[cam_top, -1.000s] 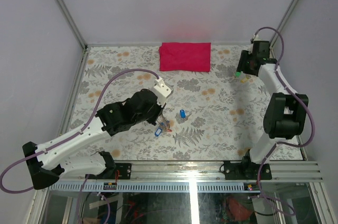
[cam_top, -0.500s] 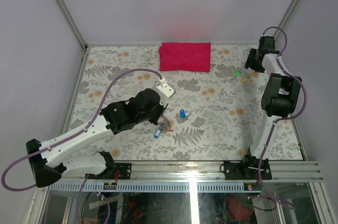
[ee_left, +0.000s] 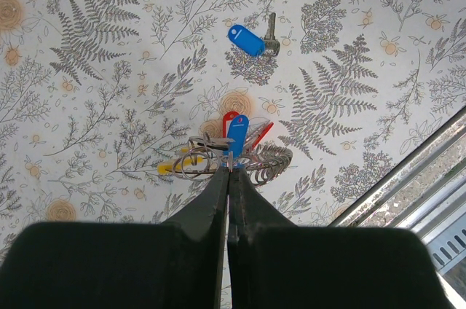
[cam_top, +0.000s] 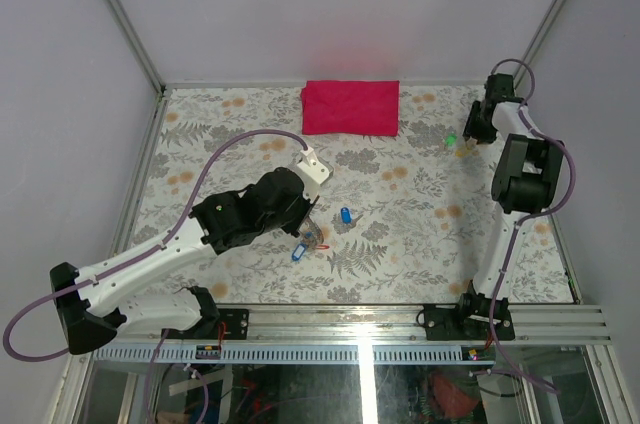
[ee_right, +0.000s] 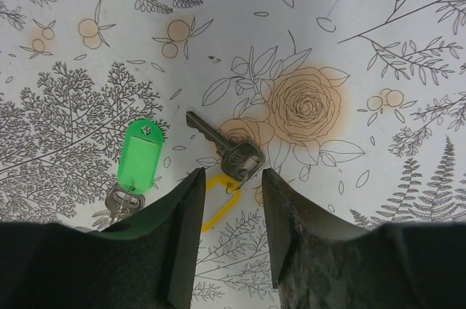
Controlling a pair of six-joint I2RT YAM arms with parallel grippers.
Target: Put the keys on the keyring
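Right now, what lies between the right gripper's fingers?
The right wrist view shows a yellow tag in the gap of the right gripper, with its key on the table pointing ahead past the fingertips.

keys [ee_left: 247,40] flat — scattered, keyring [ee_left: 191,166] in left gripper

No readable text, label or number anywhere

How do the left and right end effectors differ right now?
The left end effector is shut; the right end effector stands open. The left one's tips meet at the keyring bunch with blue, red and yellow tags; the right one straddles a yellow tag beside a single key. Both point down at keys on the patterned table.
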